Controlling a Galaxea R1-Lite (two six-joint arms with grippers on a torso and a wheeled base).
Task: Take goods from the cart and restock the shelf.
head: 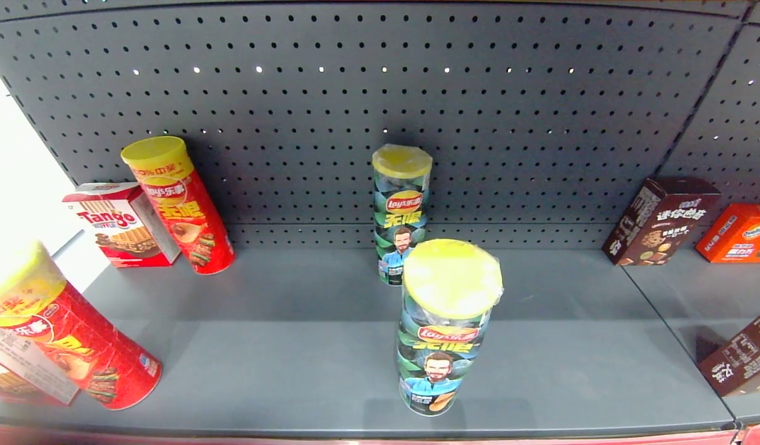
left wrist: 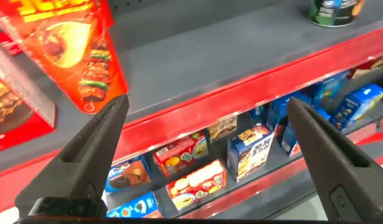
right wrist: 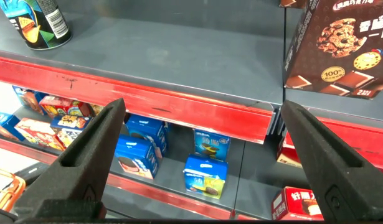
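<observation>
Two green chip cans with yellow lids stand upright on the grey shelf (head: pixel 293 346): one near the front (head: pixel 445 327), one at the back (head: pixel 401 213). A red chip can (head: pixel 179 204) leans at the back left, and another red can (head: pixel 65 334) stands at the front left. My left gripper (left wrist: pixel 207 155) is open and holds nothing, below the shelf's red front edge (left wrist: pixel 241 93), near the red can (left wrist: pixel 73 50). My right gripper (right wrist: pixel 203 162) is also open with nothing between its fingers, in front of the red edge (right wrist: pixel 179 102), between the green can (right wrist: pixel 38 22) and a brown cookie box (right wrist: pixel 340 46).
A red-and-white wafer box (head: pixel 120 225) stands at the back left. Brown boxes (head: pixel 661 219) (head: pixel 741 358) and an orange box (head: pixel 738 232) sit on the right. A pegboard wall (head: pixel 380 93) backs the shelf. Lower shelves hold blue boxes (right wrist: pixel 207 168) and other packs (left wrist: pixel 191 177).
</observation>
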